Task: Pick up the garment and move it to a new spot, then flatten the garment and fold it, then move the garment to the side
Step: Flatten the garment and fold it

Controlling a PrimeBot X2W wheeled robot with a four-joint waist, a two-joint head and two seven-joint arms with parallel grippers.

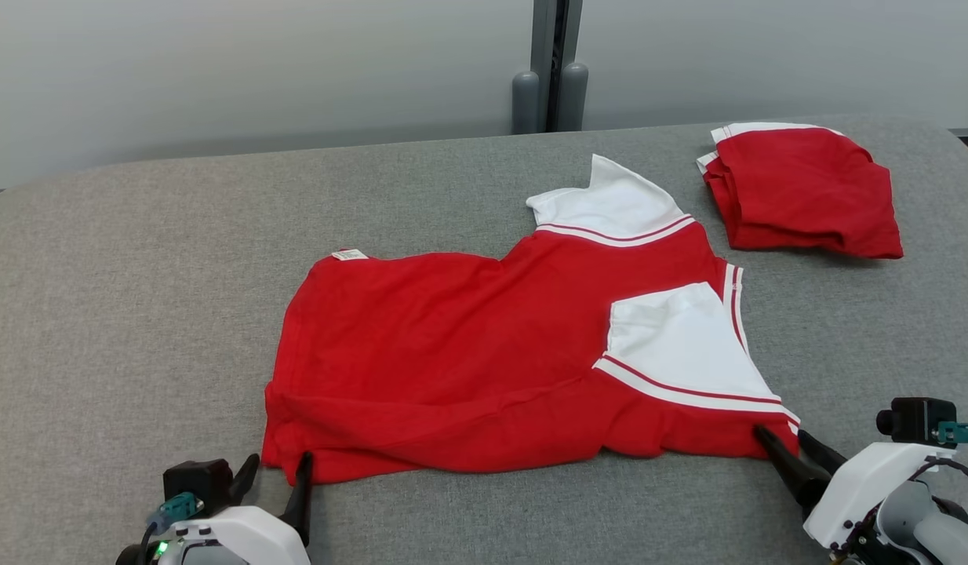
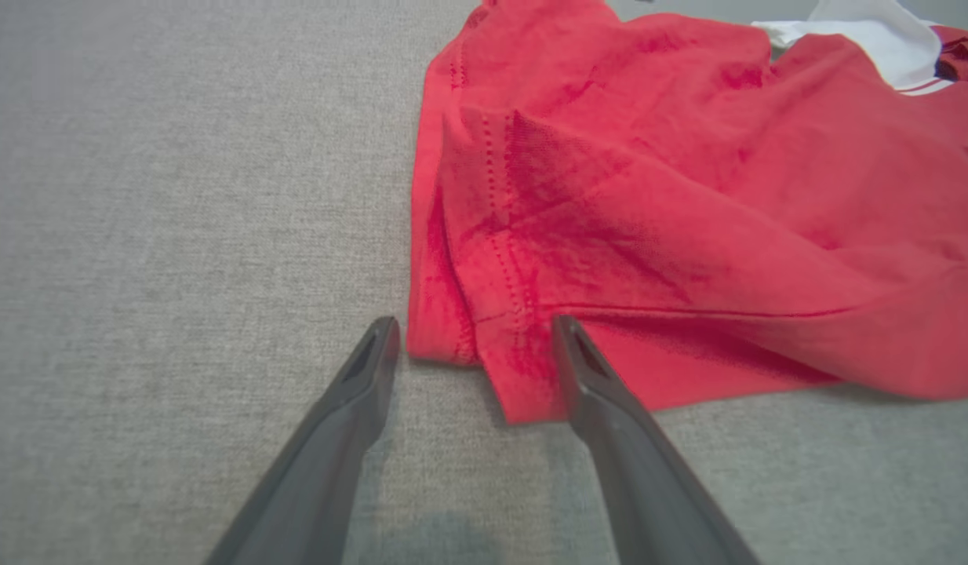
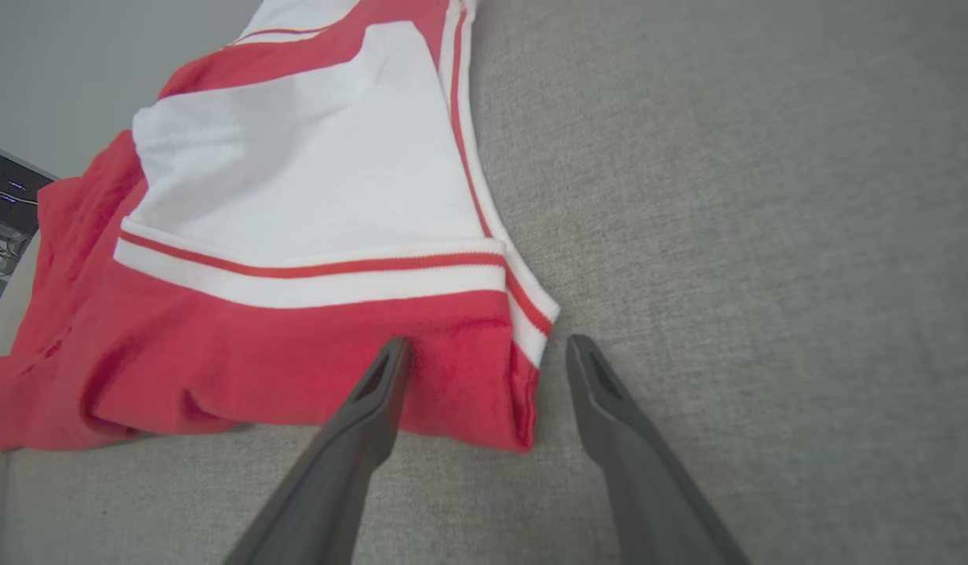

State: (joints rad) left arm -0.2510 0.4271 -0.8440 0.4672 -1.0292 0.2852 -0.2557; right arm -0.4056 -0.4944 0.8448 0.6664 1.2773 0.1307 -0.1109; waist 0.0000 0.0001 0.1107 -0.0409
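Note:
A red garment (image 1: 468, 353) with white sleeves and white-and-red striped trim lies partly folded on the grey table. My left gripper (image 1: 280, 471) stands open at its near left corner, the hem corner (image 2: 484, 353) lying between the two fingers. At the near right corner my right gripper (image 1: 782, 435) is open too, its fingers straddling the red edge (image 3: 484, 392) below the white sleeve (image 3: 311, 173). Neither gripper holds the cloth.
A second red garment (image 1: 802, 192), folded, rests at the far right of the table (image 1: 139, 298). A grey post (image 1: 551, 78) stands behind the table's far edge. Bare grey cloth surface stretches to the left (image 2: 178, 196) and right (image 3: 766, 196) of the garment.

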